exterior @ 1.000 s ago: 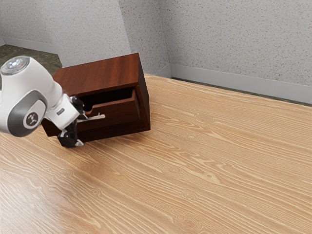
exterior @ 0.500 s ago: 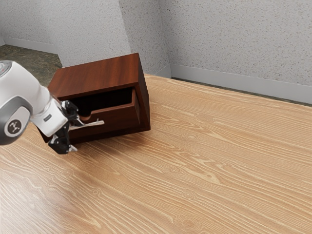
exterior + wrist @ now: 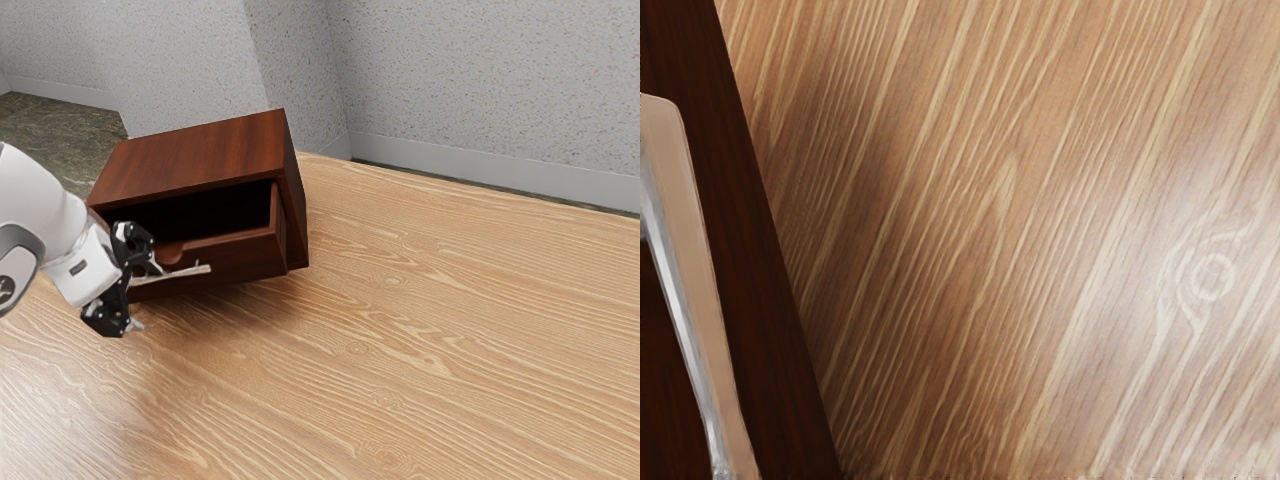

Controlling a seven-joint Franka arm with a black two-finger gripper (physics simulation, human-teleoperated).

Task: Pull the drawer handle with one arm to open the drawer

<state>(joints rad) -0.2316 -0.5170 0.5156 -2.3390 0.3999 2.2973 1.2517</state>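
A dark wooden cabinet [image 3: 200,155] sits on the table at the exterior view's left, and its drawer [image 3: 230,255] is pulled partly out, leaving a dark gap above the drawer front. A silver bar handle [image 3: 178,271] juts from the drawer front. My gripper [image 3: 140,293] is at the handle's left end with its fingers spread; the upper finger [image 3: 150,262] rests against the handle and the lower finger [image 3: 130,322] hangs well below it. In the wrist view the handle [image 3: 680,300] and the drawer front's edge [image 3: 770,320] lie just beside my hand.
The light wooden tabletop [image 3: 420,340] stretches wide to the exterior view's right and front. Grey speckled walls [image 3: 480,70] stand behind the cabinet, with a baseboard [image 3: 500,170] along the table's far edge.
My hand has moved toward the exterior view's lower left, and the drawer has slid further out of the cabinet with it. The gap above the drawer front has grown.
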